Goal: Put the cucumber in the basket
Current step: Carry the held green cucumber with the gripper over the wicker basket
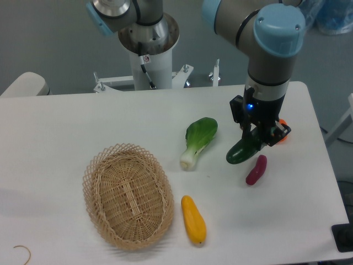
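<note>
The cucumber (240,150) is dark green and glossy, tilted with its left end low, right of centre above the white table. My gripper (260,138) is shut on the cucumber's upper right end and seems to hold it high above the table. The basket (97,165) is an oval tan wicker basket at the front left, far to the left of the gripper, with nothing in it.
A bok choy (197,139) lies left of the cucumber. A purple eggplant-like piece (256,169) lies just below the gripper. A yellow vegetable (193,220) lies right of the basket. An orange object (283,137) shows behind the gripper. The robot base (149,52) stands at the back.
</note>
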